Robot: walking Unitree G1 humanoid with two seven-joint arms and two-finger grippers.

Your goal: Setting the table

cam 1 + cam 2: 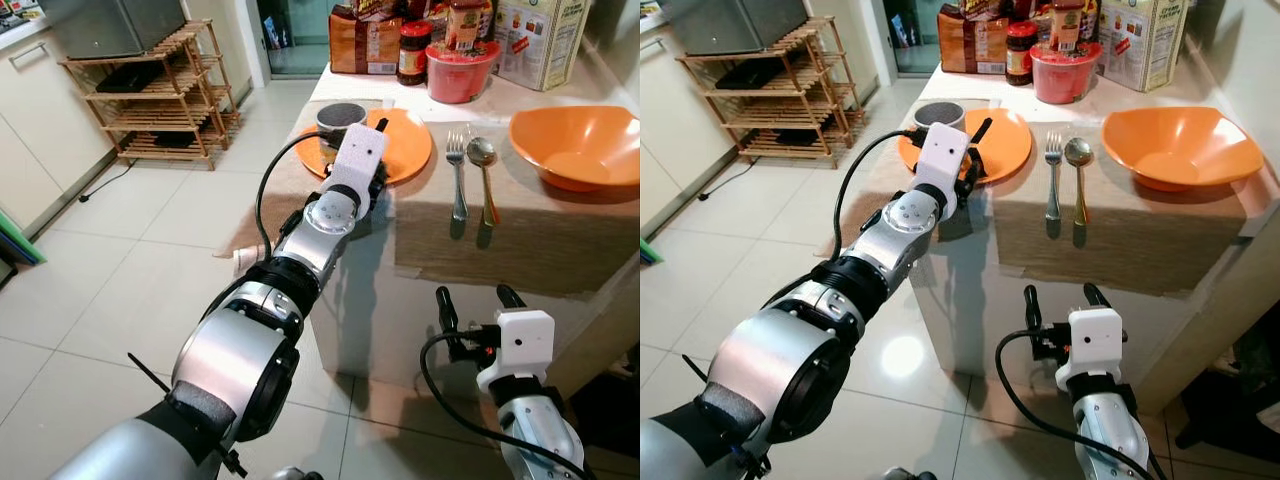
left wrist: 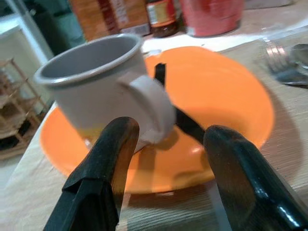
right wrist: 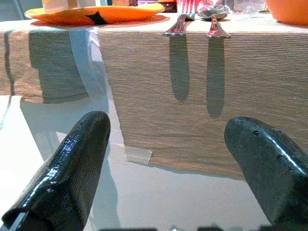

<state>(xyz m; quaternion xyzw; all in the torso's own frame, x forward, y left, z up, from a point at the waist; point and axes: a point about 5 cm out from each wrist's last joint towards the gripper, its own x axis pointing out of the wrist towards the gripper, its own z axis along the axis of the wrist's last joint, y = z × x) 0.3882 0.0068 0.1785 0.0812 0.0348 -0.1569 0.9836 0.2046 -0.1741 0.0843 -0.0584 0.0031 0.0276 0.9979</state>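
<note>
- Two claws are in view: the left claw (image 2: 163, 163) reaches over the counter (image 1: 560, 250) edge, fingers spread apart just before the mug (image 2: 96, 86), gripping nothing.
- Mug sits upright on the orange plate (image 2: 226, 101), handle facing the claw.
- Fork (image 1: 457, 170) and spoon (image 1: 484, 170) lie side by side between plate and orange bowl (image 1: 580, 145).
- Right claw (image 1: 480, 305) hangs low in front of the counter, fingers wide apart, empty.
- Jars and boxes stand at the counter's far end.

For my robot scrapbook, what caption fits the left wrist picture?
Open left gripper hovering by the grey mug upright on the orange plate.
</note>
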